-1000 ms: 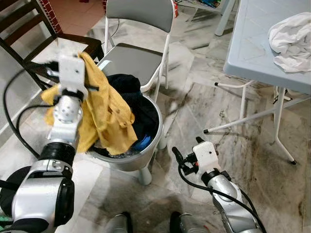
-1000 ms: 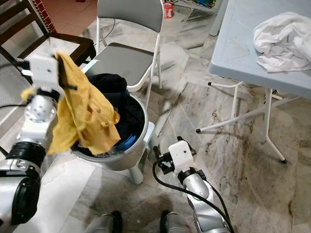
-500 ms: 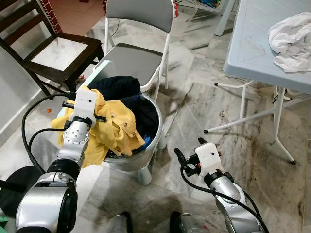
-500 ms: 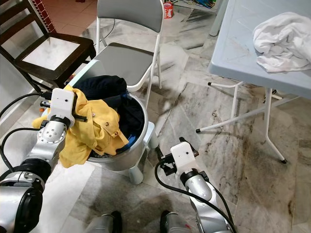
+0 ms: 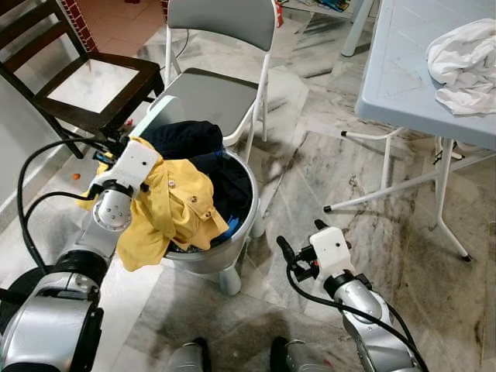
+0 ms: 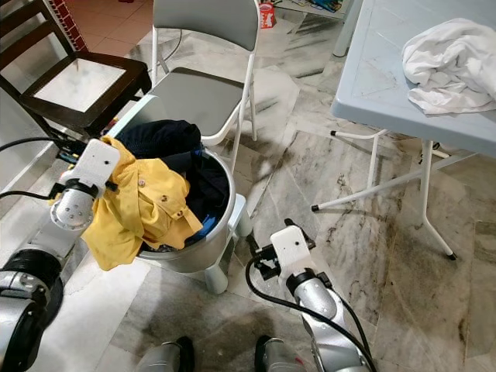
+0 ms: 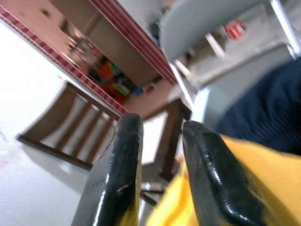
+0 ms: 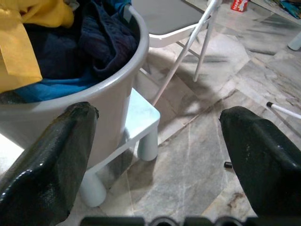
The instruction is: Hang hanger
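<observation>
The right gripper (image 6: 260, 249) is hovering low over the marble floor (image 5: 364, 240), nearest the robot, just beside the grey basin (image 5: 246, 208); its fingers (image 8: 51, 160) are standing wide apart with nothing between them. In the right wrist view the basin is sitting on a small pale stool (image 8: 141, 120), with dark blue clothes (image 8: 101, 40) lying inside it.

The left gripper (image 7: 157, 155) is reaching over the basin's near-left rim. Its fingers are standing apart at the yellow shirt (image 5: 174, 213), which is draping over the rim and hanging down the outer wall. Dark clothing (image 5: 186, 139) is heaping up in the basin behind the shirt.

No hanger is showing in any of the views, so its position cannot be told.

Beyond the basin, a grey folding chair (image 5: 225, 85) is standing with its seat just behind the rim. A dark wooden chair (image 5: 85, 77) is standing to the left of it. To the right, a pale blue table (image 6: 387, 85) is carrying a crumpled white cloth (image 6: 449, 54) close to its near edge
</observation>
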Controlling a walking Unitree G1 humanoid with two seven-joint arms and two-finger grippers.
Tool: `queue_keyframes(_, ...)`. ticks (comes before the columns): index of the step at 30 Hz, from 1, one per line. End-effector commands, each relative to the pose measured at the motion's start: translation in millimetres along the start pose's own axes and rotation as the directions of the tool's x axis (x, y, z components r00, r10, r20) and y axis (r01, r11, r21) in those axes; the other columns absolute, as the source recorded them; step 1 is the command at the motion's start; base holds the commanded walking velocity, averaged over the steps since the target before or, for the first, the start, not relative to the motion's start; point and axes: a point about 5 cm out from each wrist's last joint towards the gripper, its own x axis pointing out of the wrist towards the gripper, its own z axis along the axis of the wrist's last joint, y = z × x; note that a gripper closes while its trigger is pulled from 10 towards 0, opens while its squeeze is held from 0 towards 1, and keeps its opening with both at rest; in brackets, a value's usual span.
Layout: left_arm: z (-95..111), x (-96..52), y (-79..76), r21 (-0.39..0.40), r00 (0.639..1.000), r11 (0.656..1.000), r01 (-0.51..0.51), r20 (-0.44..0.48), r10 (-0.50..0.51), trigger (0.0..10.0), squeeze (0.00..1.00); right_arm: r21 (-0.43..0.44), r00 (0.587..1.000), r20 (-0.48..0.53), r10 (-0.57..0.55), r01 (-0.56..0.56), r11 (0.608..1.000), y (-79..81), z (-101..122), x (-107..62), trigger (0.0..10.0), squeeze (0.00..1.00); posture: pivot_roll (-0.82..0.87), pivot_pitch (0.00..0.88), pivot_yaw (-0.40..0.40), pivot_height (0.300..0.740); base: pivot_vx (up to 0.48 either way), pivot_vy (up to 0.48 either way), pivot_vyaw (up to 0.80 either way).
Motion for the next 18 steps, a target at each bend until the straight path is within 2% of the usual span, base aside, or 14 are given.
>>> queue_keyframes(1, -3.9, -6.5, -1.8, -0.063, 1.0, 0.998, 0.012, -0.002, -0.012, 10.0, 1.0, 0.005, 1.0, -0.022, 0.01, -0.01, 1.0, 3.0, -5.1, -1.4, 10.0, 0.0, -0.01, 0.224, 0.009, 0.74, 0.0, 0.0, 0.0)
queue_keyframes(3, -6.3, -8.2, -5.3, -0.144, 0.999, 0.989, 0.03, -0.029, -0.035, 10.0, 1.0, 0.005, 1.0, -0.024, 0.01, -0.01, 1.0, 3.0, -5.4, -1.5, 10.0, 0.0, -0.01, 0.224, 0.009, 0.74, 0.0, 0.0, 0.0)
queue_keyframes(5, -18.0, -10.9, -6.8, -0.276, 0.988, 0.961, -0.019, -0.151, -0.023, 10.0, 1.0, 0.005, 1.0, -0.023, 0.01, -0.01, 1.0, 3.2, -5.6, -1.5, 10.0, 0.0, -0.01, 0.219, 0.014, 0.74, 0.0, 0.0, 0.0)
queue_keyframes(6, -21.5, -12.7, -6.4, -0.312, 0.982, 0.949, -0.043, -0.186, -0.017, 10.0, 1.0, 0.005, 1.0, -0.023, 0.009, -0.009, 1.0, 3.1, -5.6, -1.6, 10.0, 0.0, -0.01, 0.219, 0.014, 0.74, 0.0, 0.0, 0.0)
queue_keyframes(8, -22.3, -14.3, -4.5, -0.326, 0.981, 0.943, -0.059, -0.195, -0.006, 10.0, 1.0, 0.005, 1.0, -0.022, 0.007, -0.007, 1.0, 2.6, -5.6, -1.7, 10.0, 0.0, -0.01, 0.219, 0.014, 0.74, 0.0, 0.0, 0.0)
queue_keyframes(13, -13.1, -19.4, 5.3, -0.296, 0.991, 0.951, -0.09, -0.124, 0.055, 10.0, 1.0, 0.004, 1.0, -0.021, 0.003, -0.003, 1.0, 0.9, -5.7, -2.3, 10.0, 0.0, -0.01, 0.218, 0.013, 0.74, 0.0, 0.0, 0.0)
queue_keyframes(14, 3.2, -28.3, 10.8, -0.276, 0.995, 0.956, -0.098, -0.015, 0.098, 10.0, 1.0, 0.004, 1.0, -0.023, 0.002, -0.002, 1.0, -0.1, -6.5, -3.2, 10.0, 0.0, 0.0, 0.22, 0.01, 0.74, 0.0, 0.0, 0.0)
queue_keyframes(15, 3.2, -28.3, 10.8, -0.276, 0.995, 0.956, -0.098, -0.015, 0.098, 10.0, 1.0, 0.004, 1.0, -0.023, 0.002, -0.002, 1.0, -0.1, -6.5, -3.2, 10.0, 0.0, 0.0, 0.22, 0.01, 0.74, 0.0, 0.0, 0.0)
queue_keyframes(16, 17.0, -38.7, 8.1, -0.278, 0.993, 0.958, -0.068, 0.071, 0.092, 10.0, 1.0, 0.003, 1.0, -0.025, 0.003, -0.003, 1.0, -0.1, -7.3, -3.6, 10.0, 0.0, 0.0, 0.221, 0.008, 0.74, 0.0, 0.0, 0.0)
queue_keyframes(18, 23.9, -47.7, 0.5, -0.269, 0.991, 0.963, -0.029, 0.118, 0.063, 10.0, 1.0, 0.003, 1.0, -0.026, 0.009, -0.009, 1.0, 1.3, -7.4, -3.2, 10.0, 0.0, 0.01, 0.221, 0.006, 0.74, 0.0, 0.0, 0.0)
